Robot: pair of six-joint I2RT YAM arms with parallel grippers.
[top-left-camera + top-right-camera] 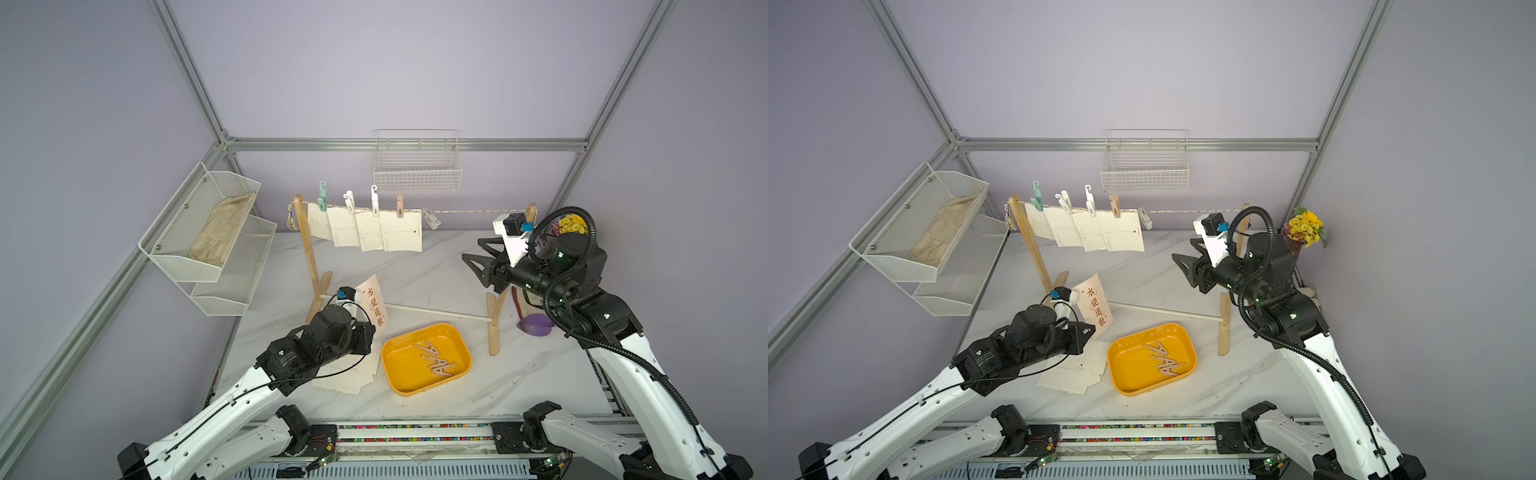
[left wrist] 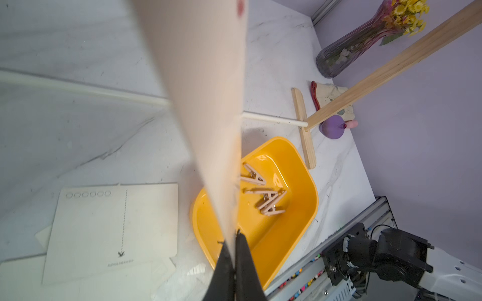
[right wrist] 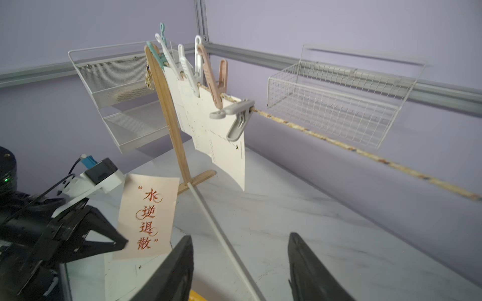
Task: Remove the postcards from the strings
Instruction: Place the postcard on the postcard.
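**Top views.** The string (image 1: pixel 469 211) spans two wooden posts (image 1: pixel 307 249) at the far side of the tabletop (image 1: pixel 436 274). Four hanging postcards (image 1: pixel 374 232) crowd its left end, overlapping because their plastic pegs (image 1: pixel 375 201) sit close together. The right half of the string is bare. The left tool (image 1: pixel 372 330) is clamped on the lower edge of the pink postcard (image 1: pixel 374 305) and holds it upright above the stack of freed postcards (image 1: pixel 357 380) at near left, probably to lay it there. The right tool (image 1: pixel 478 259) hovers empty to the right of the hanging cards, pointing left toward them.

**Left wrist view.** The jaws pinch the pink card's edge. The card rises edge-on and hides part of the white rod (image 2: pixel 78 90). The yellow tray (image 2: pixel 305 177) keeps the loose wooden pegs (image 2: pixel 271 202) apart from the flat cards beside it.

**Right wrist view.** The right tool's fingers (image 3: pixel 177 268) stand wide apart with nothing between them. A grey peg (image 3: pixel 238 112) grips the string at the nearest card's corner and is likely the next thing to release.
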